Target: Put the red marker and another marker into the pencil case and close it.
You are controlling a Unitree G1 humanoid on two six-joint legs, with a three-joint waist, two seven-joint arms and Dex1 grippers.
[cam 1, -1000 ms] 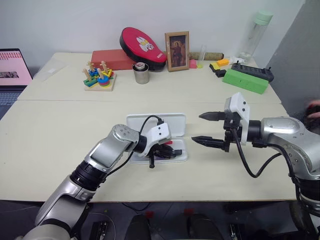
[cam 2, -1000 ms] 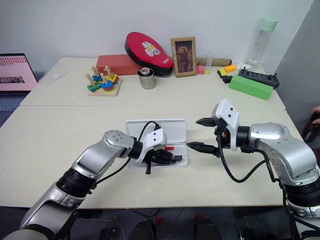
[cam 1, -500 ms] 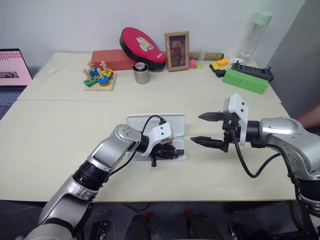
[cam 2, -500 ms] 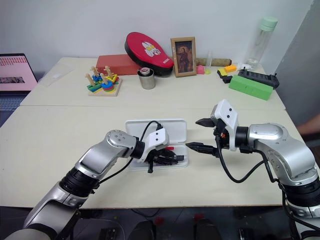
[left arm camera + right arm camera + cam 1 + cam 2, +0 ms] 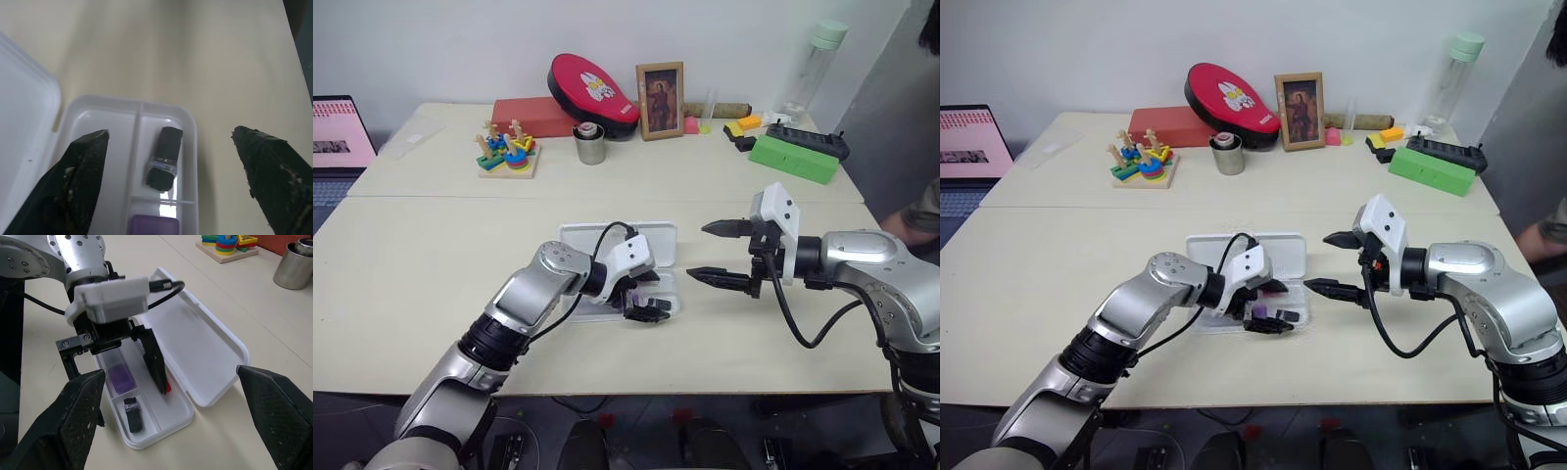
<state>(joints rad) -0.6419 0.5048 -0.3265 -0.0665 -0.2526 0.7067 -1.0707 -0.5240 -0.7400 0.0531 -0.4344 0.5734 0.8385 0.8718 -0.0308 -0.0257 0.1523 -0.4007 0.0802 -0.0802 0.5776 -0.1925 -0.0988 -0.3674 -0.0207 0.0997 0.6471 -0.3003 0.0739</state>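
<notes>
The white pencil case lies open mid-table, lid flat behind its tray. My left gripper hovers just over the tray, open, nothing between its fingers. Under it a short purple block lies in a tray compartment. A tiny dark block rests in the end compartment. The red marker's red end peeks out beside one left finger; the rest of it is hidden. My right gripper hangs open to the right of the case, above the table, holding nothing.
Along the back stand a wooden stacking toy, a steel cup, a red oval case, a photo frame, a green box and a bottle. A person's arm shows at the right edge.
My left gripper has opened and lifted a little, with the purple block lying in the tray. The right arm has kept still. A person's arm has come further in at the right edge.
</notes>
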